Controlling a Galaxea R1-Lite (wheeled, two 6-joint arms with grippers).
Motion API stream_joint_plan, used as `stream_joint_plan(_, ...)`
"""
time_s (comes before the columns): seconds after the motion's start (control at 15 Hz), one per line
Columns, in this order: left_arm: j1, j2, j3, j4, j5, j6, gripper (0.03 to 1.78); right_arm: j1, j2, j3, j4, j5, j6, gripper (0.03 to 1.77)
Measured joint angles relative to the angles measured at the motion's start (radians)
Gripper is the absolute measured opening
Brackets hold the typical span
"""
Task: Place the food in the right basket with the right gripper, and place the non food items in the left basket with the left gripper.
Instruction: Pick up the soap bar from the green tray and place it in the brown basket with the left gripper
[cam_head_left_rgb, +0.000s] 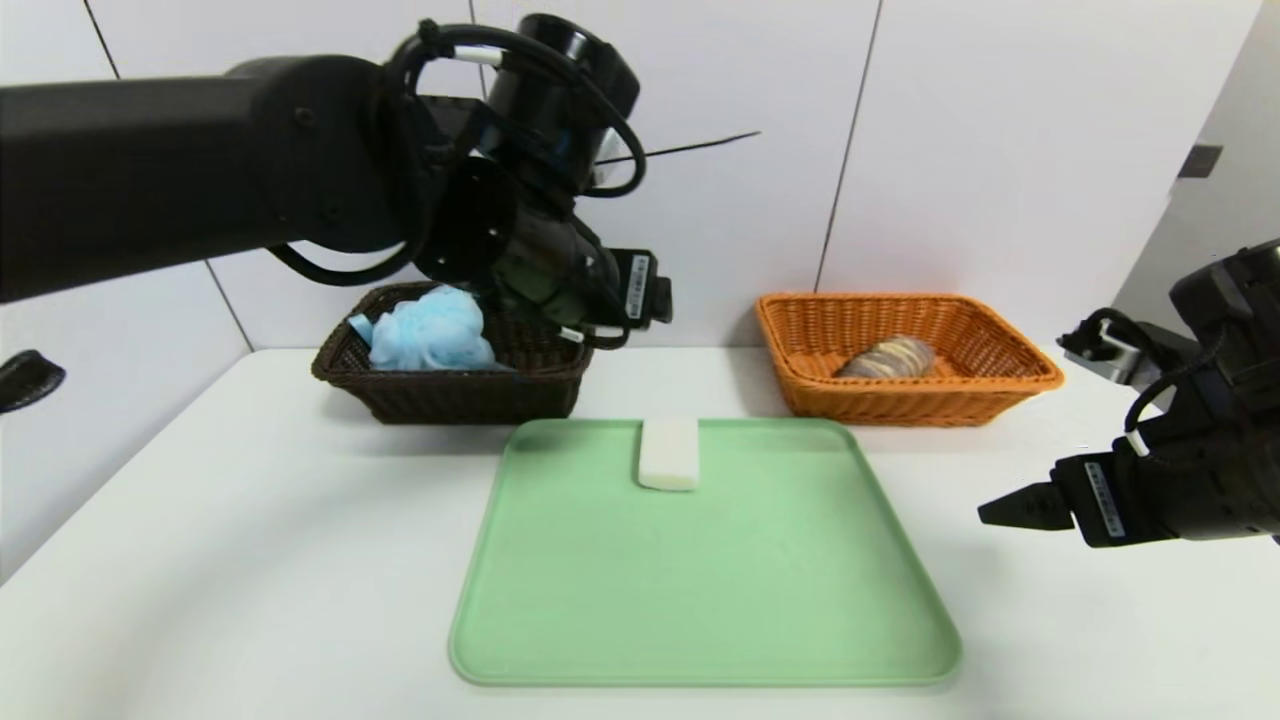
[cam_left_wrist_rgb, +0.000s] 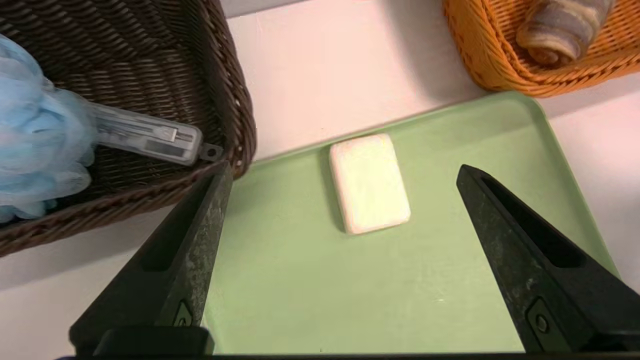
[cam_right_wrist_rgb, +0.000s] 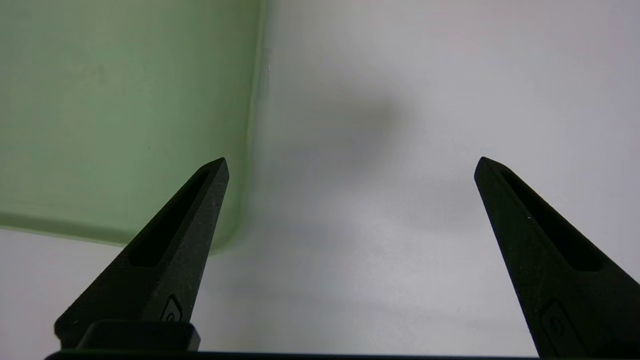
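Note:
The dark brown left basket (cam_head_left_rgb: 450, 392) (cam_left_wrist_rgb: 150, 55) holds the light blue pouf (cam_head_left_rgb: 430, 330) (cam_left_wrist_rgb: 30, 145) and the slim grey case (cam_left_wrist_rgb: 150, 135). My left gripper (cam_left_wrist_rgb: 342, 172) hangs open and empty above that basket's near right corner, its body (cam_head_left_rgb: 560, 280) over the basket. The white soap bar (cam_head_left_rgb: 669, 453) (cam_left_wrist_rgb: 370, 182) lies on the far edge of the green tray (cam_head_left_rgb: 700, 590) (cam_left_wrist_rgb: 300, 280). In the orange right basket (cam_head_left_rgb: 1000, 385) (cam_left_wrist_rgb: 490, 55) rests the striped loaf (cam_head_left_rgb: 888, 358) (cam_left_wrist_rgb: 560, 27). My right gripper (cam_head_left_rgb: 990, 512) (cam_right_wrist_rgb: 350, 165) is open and empty, low over the table right of the tray.
The white table (cam_head_left_rgb: 200, 560) (cam_right_wrist_rgb: 400, 200) runs back to a white panelled wall (cam_head_left_rgb: 900, 150). The tray's right edge (cam_right_wrist_rgb: 252, 125) lies beside my right gripper's fingers (cam_right_wrist_rgb: 200, 210). The big left arm (cam_head_left_rgb: 200, 170) reaches across the upper left.

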Motion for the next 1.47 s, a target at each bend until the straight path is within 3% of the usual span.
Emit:
stream_joint_plan(0.27, -0.046, 0.079, 0.0, 0.002, 0.022, -0.073, 1.64, -0.001, -0.023, 0.016, 0.0, -0.001, 0.001, 1.7)
stream_joint_plan(0.73, -0.072, 0.158, -0.006, 0.063, 0.015, -0.083, 1.67, 0.0, -0.032, 0.013, 0.011, -0.01, 0.04, 1.7)
stream_joint_plan(1.47, -0.07, 0.244, -0.018, -0.022, -0.003, -0.076, 1.69, -0.003, -0.037, 0.047, 0.011, -0.009, 0.04, 1.7)
